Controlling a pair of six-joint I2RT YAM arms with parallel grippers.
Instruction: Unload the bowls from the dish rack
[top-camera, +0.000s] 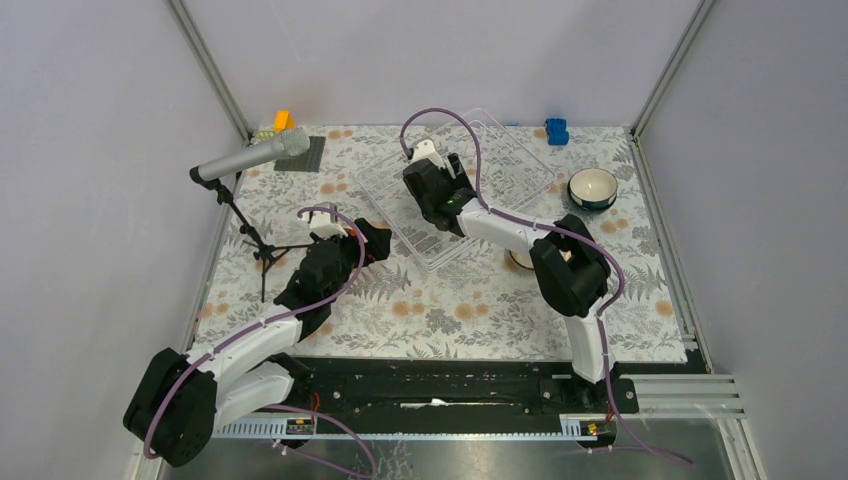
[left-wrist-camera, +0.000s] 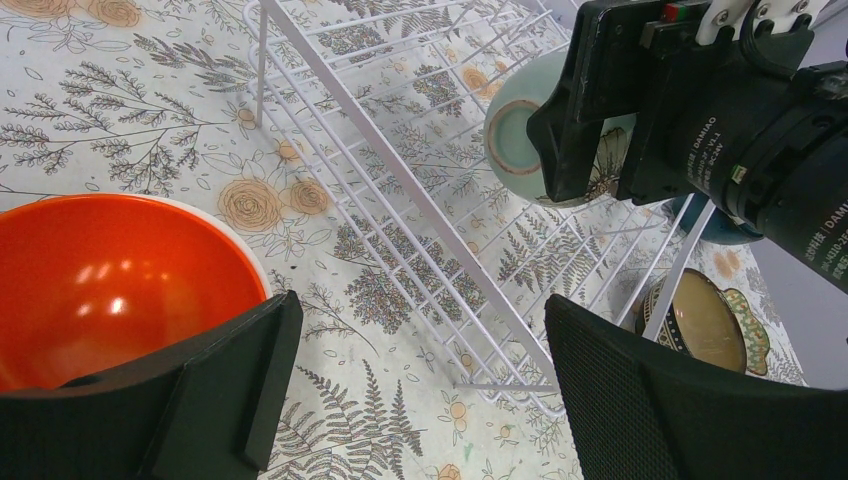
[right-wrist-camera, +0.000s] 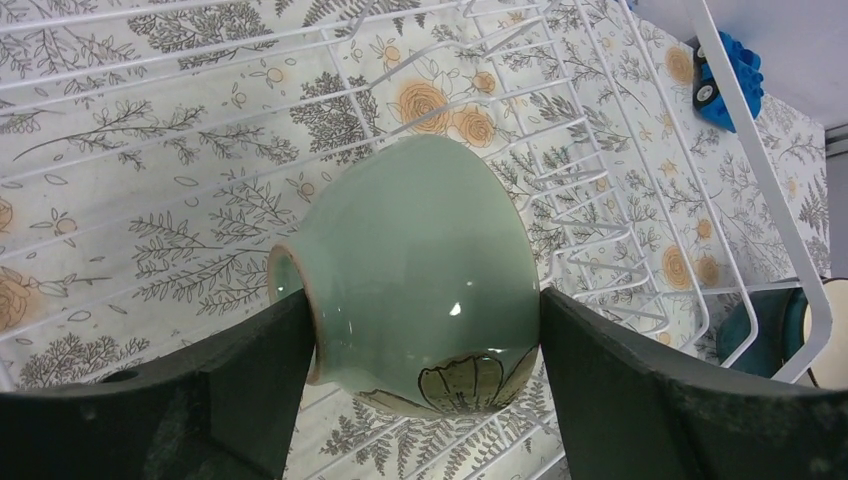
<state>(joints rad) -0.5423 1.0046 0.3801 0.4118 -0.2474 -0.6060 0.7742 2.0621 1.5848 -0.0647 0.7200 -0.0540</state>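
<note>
The dish rack (top-camera: 520, 165) of white wire lies at the table's back centre. Inside it, a pale green bowl (right-wrist-camera: 420, 270) lies on its side, and my right gripper (right-wrist-camera: 420, 330) is opening around it, one finger at the foot and one at the rim. The left wrist view shows the same bowl (left-wrist-camera: 515, 130) between those black fingers. My left gripper (left-wrist-camera: 420, 350) hangs open over the cloth beside the rack's near corner (left-wrist-camera: 500, 385), holding nothing. An orange bowl (left-wrist-camera: 110, 280) stands just left of it. A dark brown patterned bowl (left-wrist-camera: 705, 320) sits at the rack's near right side.
A teal bowl with a white inside (top-camera: 592, 187) stands at the right of the rack. A microphone (top-camera: 250, 158) on a tripod stands at the left. A blue toy (top-camera: 556, 131) and small coloured blocks (top-camera: 283, 120) lie along the back edge.
</note>
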